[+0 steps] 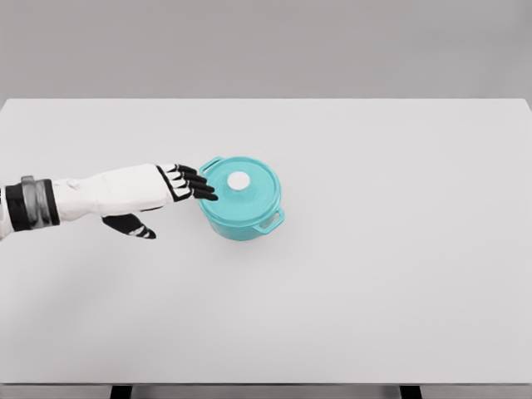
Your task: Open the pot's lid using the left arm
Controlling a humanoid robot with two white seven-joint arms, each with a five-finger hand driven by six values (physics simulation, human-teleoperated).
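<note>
A teal pot [242, 218] with two side handles stands near the middle of the white table [399, 249]. Its teal lid [249, 191] sits closed on top, with a white round knob [238, 180] at its centre. My left hand [179, 191] reaches in from the left, its black fingers [193, 184] stretched out straight toward the pot's left rim. The fingertips are at the lid's left edge, short of the knob, and hold nothing. The thumb [133, 226] hangs below the palm. The right arm does not show.
The table's far edge [266, 100] meets a grey wall. Its front edge [266, 383] runs along the bottom of the picture.
</note>
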